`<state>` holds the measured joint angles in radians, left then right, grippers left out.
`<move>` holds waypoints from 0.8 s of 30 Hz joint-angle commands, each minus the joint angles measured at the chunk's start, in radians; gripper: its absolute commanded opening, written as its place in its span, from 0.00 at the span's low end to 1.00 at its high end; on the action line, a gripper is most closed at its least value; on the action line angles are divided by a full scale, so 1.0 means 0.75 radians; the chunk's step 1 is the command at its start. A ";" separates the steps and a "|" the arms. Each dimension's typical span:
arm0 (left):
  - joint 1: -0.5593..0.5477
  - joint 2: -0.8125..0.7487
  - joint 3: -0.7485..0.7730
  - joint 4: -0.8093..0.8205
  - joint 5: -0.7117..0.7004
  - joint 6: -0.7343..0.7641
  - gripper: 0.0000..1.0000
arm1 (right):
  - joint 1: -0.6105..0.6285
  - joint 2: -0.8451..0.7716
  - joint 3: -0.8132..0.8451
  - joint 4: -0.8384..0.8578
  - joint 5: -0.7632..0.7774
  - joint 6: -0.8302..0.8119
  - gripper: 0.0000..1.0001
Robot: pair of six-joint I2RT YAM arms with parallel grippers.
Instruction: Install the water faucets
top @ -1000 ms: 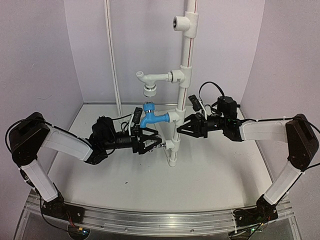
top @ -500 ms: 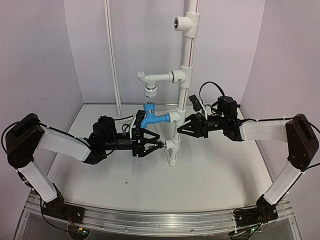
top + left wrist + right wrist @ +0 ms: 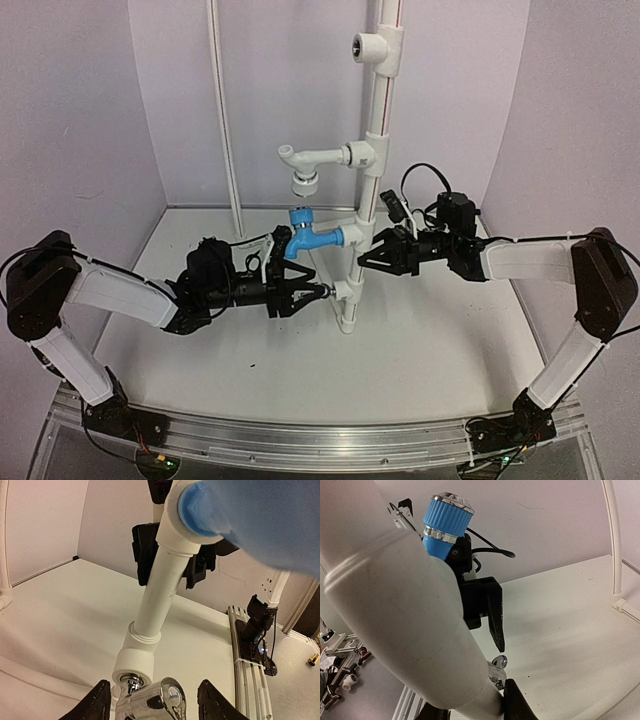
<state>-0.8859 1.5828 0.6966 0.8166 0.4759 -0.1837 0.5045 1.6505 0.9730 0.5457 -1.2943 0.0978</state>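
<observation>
Left gripper [image 3: 320, 291] is narrowed round shiny silver metal tap [image 3: 159, 700], slim gaps left | white plastic pipe [image 3: 374, 190] is clamped by right gripper [image 3: 362, 258]

**Robotics laboratory test cell.** A white desk [image 3: 430, 360] is enclosed on three sides by plain pale walls [image 3: 80, 120]. The left arm [image 3: 110, 290] and right arm [image 3: 530, 260], with exposed wiring, are bolted to an aluminium rail [image 3: 300, 432] along the near edge. A free-standing white pipe stand [image 3: 375, 110] on the desk carries a blue tap [image 3: 310, 238] and a silver faucet [image 3: 150, 700]. Loose spare fittings [image 3: 342, 682] lie outside the enclosure.
</observation>
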 commanded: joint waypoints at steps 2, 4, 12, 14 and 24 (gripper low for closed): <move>-0.110 -0.041 -0.121 0.146 0.009 0.080 0.61 | 0.030 0.035 0.058 -0.143 0.065 0.280 0.00; -0.109 -0.049 -0.175 0.250 -0.051 0.049 0.64 | 0.030 0.033 0.057 -0.143 0.063 0.281 0.00; -0.117 -0.088 -0.332 0.545 -0.171 0.077 0.70 | 0.030 0.032 0.058 -0.143 0.063 0.284 0.00; -0.145 -0.119 -0.356 0.543 -0.213 0.189 0.75 | 0.029 0.031 0.057 -0.143 0.063 0.285 0.00; -0.310 -0.331 -0.302 0.077 -0.453 0.873 0.80 | 0.032 0.025 0.055 -0.143 0.071 0.287 0.00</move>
<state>-1.0871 1.3974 0.4241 1.0362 0.2294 0.2270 0.5243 1.6539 0.9802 0.5449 -1.2564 0.1101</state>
